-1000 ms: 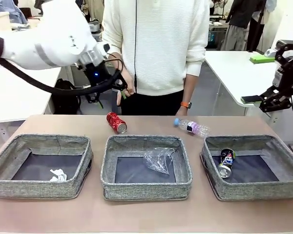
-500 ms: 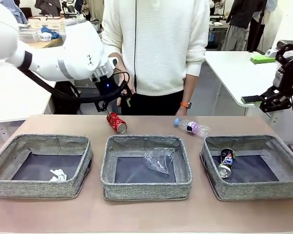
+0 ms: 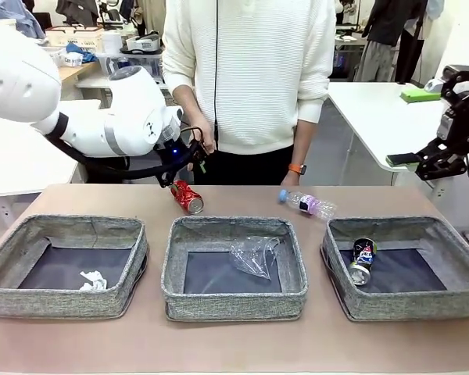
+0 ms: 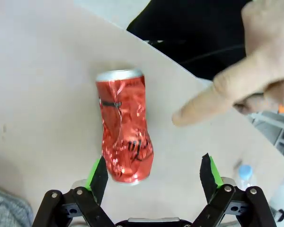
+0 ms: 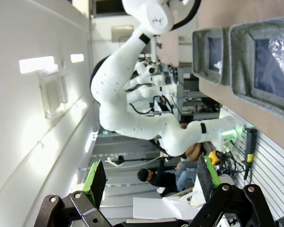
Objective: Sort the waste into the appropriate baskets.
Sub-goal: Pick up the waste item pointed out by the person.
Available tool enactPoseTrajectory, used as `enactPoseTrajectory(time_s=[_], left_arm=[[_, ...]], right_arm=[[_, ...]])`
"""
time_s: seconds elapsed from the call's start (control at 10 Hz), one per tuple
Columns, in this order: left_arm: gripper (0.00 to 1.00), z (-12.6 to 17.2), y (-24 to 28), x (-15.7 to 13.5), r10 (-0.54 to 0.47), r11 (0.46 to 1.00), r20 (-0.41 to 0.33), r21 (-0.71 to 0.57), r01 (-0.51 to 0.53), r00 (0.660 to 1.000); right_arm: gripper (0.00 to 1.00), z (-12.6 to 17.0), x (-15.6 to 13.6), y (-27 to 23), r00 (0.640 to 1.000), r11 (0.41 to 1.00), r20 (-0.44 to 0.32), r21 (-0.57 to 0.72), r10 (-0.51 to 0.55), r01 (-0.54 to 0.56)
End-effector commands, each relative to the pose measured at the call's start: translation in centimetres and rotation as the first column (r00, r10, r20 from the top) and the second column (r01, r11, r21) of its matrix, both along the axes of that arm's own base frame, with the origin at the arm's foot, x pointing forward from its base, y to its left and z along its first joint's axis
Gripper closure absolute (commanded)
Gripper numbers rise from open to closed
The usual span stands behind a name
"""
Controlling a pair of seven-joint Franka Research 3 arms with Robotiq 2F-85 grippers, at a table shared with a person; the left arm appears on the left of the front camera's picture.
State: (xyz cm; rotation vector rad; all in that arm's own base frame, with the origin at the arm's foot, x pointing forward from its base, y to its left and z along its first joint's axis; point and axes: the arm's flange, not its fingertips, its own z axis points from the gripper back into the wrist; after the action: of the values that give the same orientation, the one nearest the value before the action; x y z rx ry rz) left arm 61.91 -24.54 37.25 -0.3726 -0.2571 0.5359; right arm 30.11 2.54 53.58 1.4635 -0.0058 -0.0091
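A can (image 3: 187, 196) lies behind the middle basket (image 3: 234, 298), a bottle (image 3: 310, 205) to its right.

white tables (image 3: 375, 117) at sides, grey floor (image 3: 332, 160), ceiling lights (image 5: 35, 65)

I was running the rig in what looked like a robotics lab. White desks (image 3: 375, 117) stood around the room, and one bench (image 3: 82, 70) was piled with boxes and gear. A slatted bench top (image 5: 274, 156) held a tool and cables, and people (image 3: 387, 31) stood about farther off.
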Motion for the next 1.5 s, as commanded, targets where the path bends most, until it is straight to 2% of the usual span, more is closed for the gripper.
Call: enactPoseTrajectory(time_s=[0.0, 0.3, 0.6, 1.0, 1.4], left_arm=[[0.0, -0.9, 0.4, 0.0, 0.055, 0.998, -0.017, -0.033, -0.055, 0.998], [0.0, -2.9, 0.1, 1.1, 0.047, 0.999, -0.062, -0.017, -0.048, 0.997], [0.0, -4.5, 0.0, 1.4, 0.076, 0.997, -0.068, 0.038, -0.074, 0.995], [0.0, -5.4, -0.9, 1.3, 0.069, 0.996, -0.038, 0.063, -0.066, 0.997], [0.0, -5.7, -1.1, 1.7, 0.079, 0.992, -0.071, 0.1, -0.072, 0.994]], right_arm=[[0.0, 0.2, 0.0, 0.0, 1.0, 1.0, 0.014, 0.023, 0.001, -0.001], [0.0, 0.2, 0.0, 0.0, 1.0, 1.0, 0.014, 0.023, 0.001, -0.001], [0.0, 0.2, 0.0, 0.0, 1.0, 1.0, 0.014, 0.023, 0.001, -0.001], [0.0, 0.2, 0.0, 0.0, 1.0, 1.0, 0.014, 0.023, 0.001, -0.001], [0.0, 0.2, 0.0, 0.0, 1.0, 1.0, 0.014, 0.023, 0.001, -0.001]])
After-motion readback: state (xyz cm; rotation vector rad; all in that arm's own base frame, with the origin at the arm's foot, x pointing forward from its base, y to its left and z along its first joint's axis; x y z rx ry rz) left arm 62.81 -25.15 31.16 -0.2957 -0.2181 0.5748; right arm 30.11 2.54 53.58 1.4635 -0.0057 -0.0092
